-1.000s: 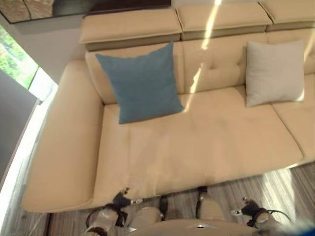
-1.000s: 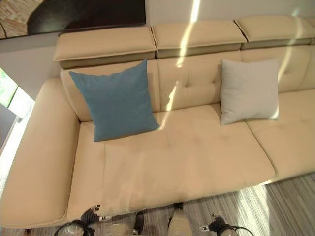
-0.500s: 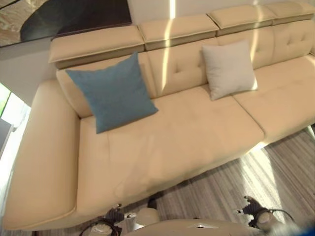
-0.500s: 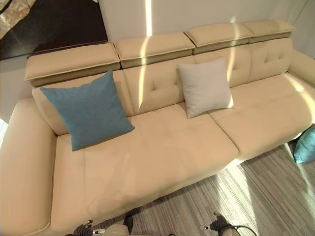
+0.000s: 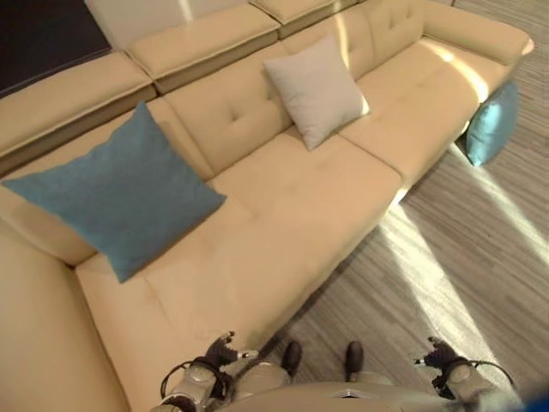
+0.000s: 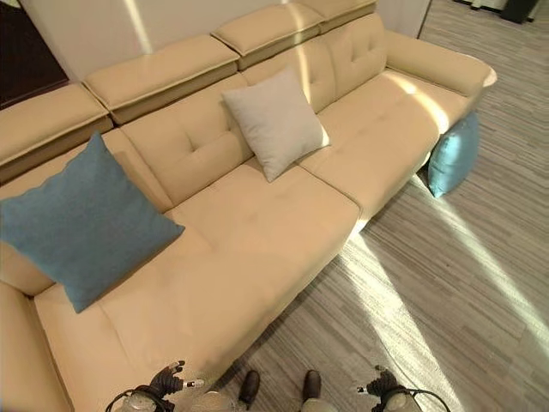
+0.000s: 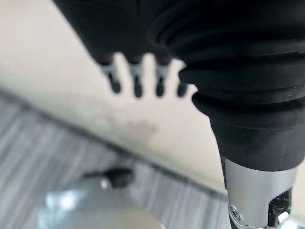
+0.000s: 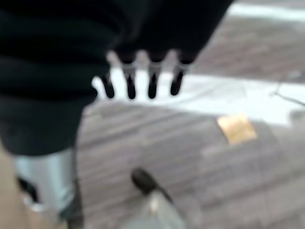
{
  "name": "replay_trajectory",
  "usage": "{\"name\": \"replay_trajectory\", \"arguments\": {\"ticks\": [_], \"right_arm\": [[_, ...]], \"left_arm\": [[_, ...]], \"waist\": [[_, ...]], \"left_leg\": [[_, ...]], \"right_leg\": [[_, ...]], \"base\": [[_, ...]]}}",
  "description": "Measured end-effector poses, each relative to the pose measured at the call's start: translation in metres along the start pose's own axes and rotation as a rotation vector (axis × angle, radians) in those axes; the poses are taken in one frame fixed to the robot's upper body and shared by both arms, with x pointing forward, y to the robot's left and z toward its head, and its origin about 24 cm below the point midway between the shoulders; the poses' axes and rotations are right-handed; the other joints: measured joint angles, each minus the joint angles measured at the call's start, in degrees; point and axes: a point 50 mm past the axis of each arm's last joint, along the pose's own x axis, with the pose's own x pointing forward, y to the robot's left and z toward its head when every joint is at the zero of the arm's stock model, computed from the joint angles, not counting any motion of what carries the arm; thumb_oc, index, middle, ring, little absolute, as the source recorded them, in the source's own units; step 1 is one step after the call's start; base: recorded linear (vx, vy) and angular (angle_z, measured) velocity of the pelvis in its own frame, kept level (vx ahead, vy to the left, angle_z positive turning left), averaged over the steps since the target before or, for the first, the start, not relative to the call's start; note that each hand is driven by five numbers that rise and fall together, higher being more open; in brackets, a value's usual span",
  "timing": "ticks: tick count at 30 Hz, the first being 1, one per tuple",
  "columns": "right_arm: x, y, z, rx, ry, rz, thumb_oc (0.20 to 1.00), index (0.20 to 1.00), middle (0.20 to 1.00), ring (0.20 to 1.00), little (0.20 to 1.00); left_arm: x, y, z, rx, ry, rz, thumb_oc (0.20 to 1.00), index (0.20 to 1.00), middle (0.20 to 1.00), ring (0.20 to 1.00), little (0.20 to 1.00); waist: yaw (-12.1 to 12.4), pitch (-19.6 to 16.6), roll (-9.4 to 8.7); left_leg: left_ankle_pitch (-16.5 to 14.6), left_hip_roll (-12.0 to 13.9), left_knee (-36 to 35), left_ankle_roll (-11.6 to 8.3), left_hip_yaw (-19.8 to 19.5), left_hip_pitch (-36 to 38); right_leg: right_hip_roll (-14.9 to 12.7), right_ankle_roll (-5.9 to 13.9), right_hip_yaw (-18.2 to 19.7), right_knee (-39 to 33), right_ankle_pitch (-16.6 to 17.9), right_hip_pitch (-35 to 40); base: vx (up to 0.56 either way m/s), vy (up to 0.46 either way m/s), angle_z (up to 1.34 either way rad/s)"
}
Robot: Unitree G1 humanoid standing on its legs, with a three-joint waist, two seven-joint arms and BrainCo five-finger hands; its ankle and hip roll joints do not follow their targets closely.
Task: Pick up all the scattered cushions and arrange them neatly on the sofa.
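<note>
Leaning against the far end of the sofa [image 6: 257, 249], on the floor [image 6: 446, 300] at the right of the frame, a teal cushion [image 6: 452, 155] is waiting for you; it is the only one you are seeing off the seat. A blue cushion [image 6: 81, 225] is resting against the backrest at the left, and a beige cushion [image 6: 274, 122] is propped upright near the middle. You are judging yourself between pickups, facing the stray one from well apart. The next move is calling for walking right along the sofa front, then reaching down with both arms. Your left hand [image 7: 143, 78] is hanging low at the bottom edge by the seat front, fingers straight and fully spread, holding nothing. Your right hand [image 8: 140, 78] is hanging over bare floor, fingers likewise spread and empty.
</note>
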Motion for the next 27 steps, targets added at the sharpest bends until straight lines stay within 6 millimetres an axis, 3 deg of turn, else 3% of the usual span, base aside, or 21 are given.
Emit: {"name": "replay_trajectory", "arguments": {"ticks": [1, 3, 4, 5, 6, 8, 9, 10, 11, 12, 14, 15, 17, 19, 22, 25, 27], "right_arm": [[0.000, 0.003, 0.006, 0.003, -0.017, 0.008, 1.000, 1.000, 1.000, 1.000, 1.000], [-0.001, 0.006, -0.007, -0.001, 0.023, 0.017, 1.000, 1.000, 1.000, 1.000, 1.000], [-0.002, 0.007, -0.013, -0.002, 0.051, 0.021, 1.000, 1.000, 1.000, 1.000, 1.000], [-0.002, 0.007, -0.012, 0.003, 0.043, 0.018, 1.000, 1.000, 1.000, 1.000, 1.000], [-0.002, 0.007, -0.012, 0.017, 0.041, 0.016, 1.000, 1.000, 1.000, 1.000, 1.000], [-0.004, 0.009, -0.018, 0.041, 0.052, 0.009, 1.000, 1.000, 1.000, 1.000, 1.000], [-0.006, 0.008, -0.023, 0.110, 0.057, -0.011, 1.000, 1.000, 1.000, 1.000, 1.000], [-0.006, 0.005, -0.023, 0.148, 0.052, -0.031, 1.000, 1.000, 1.000, 1.000, 1.000], [-0.006, 0.005, -0.023, 0.148, 0.052, -0.031, 1.000, 1.000, 1.000, 1.000, 1.000], [-0.006, 0.001, -0.023, 0.152, 0.053, -0.054, 1.000, 1.000, 1.000, 1.000, 1.000], [-0.006, 0.003, -0.027, 0.109, 0.065, -0.039, 1.000, 1.000, 1.000, 1.000, 1.000], [-0.006, 0.005, -0.026, 0.102, 0.066, -0.031, 1.000, 1.000, 1.000, 1.000, 1.000], [0.001, -0.004, 0.001, 0.072, 0.003, -0.042, 1.000, 1.000, 1.000, 1.000, 1.000], [0.004, -0.010, 0.020, 0.077, -0.045, -0.055, 1.000, 1.000, 1.000, 1.000, 1.000], [0.001, -0.003, -0.002, 0.072, 0.033, -0.039, 1.000, 1.000, 1.000, 1.000, 1.000], [-0.001, 0.002, -0.012, 0.078, 0.058, -0.026, 1.000, 1.000, 1.000, 1.000, 1.000], [-0.004, 0.004, -0.021, 0.090, 0.077, -0.018, 1.000, 1.000, 1.000, 1.000, 1.000]], "left_arm": [[-0.002, 0.005, -0.007, -0.015, 0.018, 0.022, 1.000, 1.000, 1.000, 1.000, 1.000], [-0.006, 0.016, -0.022, -0.037, 0.064, 0.057, 1.000, 1.000, 1.000, 1.000, 1.000], [-0.010, 0.021, -0.032, -0.055, 0.093, 0.079, 1.000, 1.000, 1.000, 1.000, 1.000], [-0.013, 0.024, -0.042, -0.049, 0.130, 0.090, 1.000, 1.000, 1.000, 1.000, 1.000], [-0.015, 0.018, -0.050, -0.059, 0.156, 0.077, 1.000, 1.000, 1.000, 1.000, 1.000], [-0.014, 0.013, -0.046, -0.079, 0.138, 0.071, 1.000, 1.000, 1.000, 1.000, 1.000], [-0.010, 0.012, -0.036, -0.071, 0.113, 0.069, 1.000, 1.000, 1.000, 1.000, 1.000], [-0.007, 0.010, -0.026, -0.067, 0.089, 0.066, 1.000, 1.000, 1.000, 1.000, 1.000], [-0.007, 0.010, -0.026, -0.067, 0.089, 0.066, 1.000, 1.000, 1.000, 1.000, 1.000], [-0.004, 0.000, -0.018, -0.059, 0.068, 0.038, 1.000, 1.000, 1.000, 1.000, 1.000], [-0.003, -0.008, -0.012, -0.094, 0.046, 0.024, 1.000, 1.000, 1.000, 1.000, 1.000], [0.000, -0.006, -0.004, -0.101, 0.023, 0.028, 1.000, 1.000, 1.000, 1.000, 1.000], [-0.002, -0.004, -0.011, -0.109, 0.044, 0.035, 1.000, 1.000, 1.000, 1.000, 1.000], [-0.002, 0.001, -0.010, -0.132, 0.039, 0.049, 1.000, 1.000, 1.000, 1.000, 1.000], [-0.002, 0.008, -0.010, -0.151, 0.036, 0.072, 1.000, 1.000, 1.000, 1.000, 1.000], [-0.009, 0.005, -0.037, -0.153, 0.125, 0.069, 1.000, 1.000, 1.000, 1.000, 1.000], [-0.012, 0.002, -0.045, -0.154, 0.150, 0.063, 1.000, 1.000, 1.000, 1.000, 1.000]], "waist": [[1.37, 0.43, 1.99], [0.51, -0.13, 1.63], [2.05, -1.02, 0.61], [2.89, -1.59, -0.68], [2.58, -2.65, -1.85], [2.43, -4.32, -2.03], [0.98, -4.47, -1.99], [0.28, -4.56, -2.68], [0.28, -4.56, -2.68], [-0.63, -3.97, -3.38], [-0.92, -2.99, -3.53], [-1.90, -2.74, -3.96], [-3.90, -2.59, -4.29], [-6.13, -2.60, -4.51], [-6.62, -3.03, -4.87], [-6.39, -4.52, -2.71], [-5.93, -5.80, -0.40]], "left_leg": [[-0.12, 2.71, 0.25, 1.25, 5.87, -0.42], [-1.17, 3.29, 0.63, 0.60, 7.79, -0.17], [-0.41, 4.49, 0.47, 1.26, 11.17, -1.04], [-0.24, 5.68, 0.70, 0.03, 12.52, -1.30], [0.63, 7.79, 0.72, -3.77, 13.73, -0.77], [2.40, 11.28, 1.09, -7.70, 11.17, -1.20], [4.74, 12.25, 1.95, -9.63, 8.77, -3.14], [7.49, 12.72, 1.83, -10.60, 7.41, -4.46], [7.49, 12.72, 1.83, -10.60, 7.41, -4.46], [8.33, 11.89, 3.48, -11.21, 4.32, -4.84], [3.10, 6.93, 5.92, -11.15, -4.43, -4.82], [2.15, 5.00, 4.95, -10.78, -6.19, -4.60], [1.65, 3.34, -3.65, -9.18, -4.05, 0.25], [1.61, 3.47, -5.00, -9.00, -0.32, 3.31], [1.69, 4.19, -5.03, -8.76, 1.99, 7.08], [0.96, 5.32, -5.02, -7.74, 1.92, 9.02], [-1.60, 6.28, -4.70, -5.79, 1.97, 9.11]], "right_leg": [[-2.69, -0.92, -15.10, 12.05, -4.70, -3.57], [-2.15, 0.13, -12.79, 18.36, -9.51, 0.71], [-1.59, -0.85, -14.02, 20.20, -13.19, 3.09], [-0.80, -0.62, -16.91, 17.10, -15.09, 7.37], [3.93, -2.81, -16.72, 2.35, -14.73, 14.39], [8.82, -5.49, -13.55, -0.24, -13.99, 14.29], [10.61, -7.71, -12.82, -0.71, -13.67, 13.45], [11.08, -9.17, -12.94, -0.88, -13.26, 12.33], [11.08, -9.17, -12.94, -0.88, -13.26, 12.33], [11.40, -12.68, -10.78, -1.50, -11.32, 11.15], [11.58, -13.03, -7.76, -2.99, -8.85, 10.23], [11.91, -12.80, -6.54, -4.27, -7.90, 10.30], [13.61, -12.69, -1.65, -7.61, -5.16, 11.15], [14.83, -13.01, 0.70, -8.97, -4.34, 11.92], [15.40, -13.34, 1.53, -8.95, -3.74, 12.45], [15.69, -13.65, 2.21, -8.98, -3.25, 12.69], [16.69, -13.28, 1.98, -9.30, -3.41, 12.54]], "base": [[-0.09, -0.009, -1.92], [-0.07, -0.118, -1.19], [-0.03, -0.268, -1.10], [0.03, -0.339, -1.46], [0.04, -0.401, -1.26], [0.01, -0.319, -0.54], [-0.01, -0.218, 0.05], [-0.01, -0.155, 0.14], [-0.02, -0.123, -0.36], [-0.01, -0.093, -0.86], [0.03, -0.049, -0.96], [0.07, 0.019, -0.73], [0.09, 0.061, -1.08], [0.10, 0.049, -0.80], [0.10, 0.012, -0.19], [0.08, -0.041, -0.09], [0.00, -0.102, 0.04]]}}
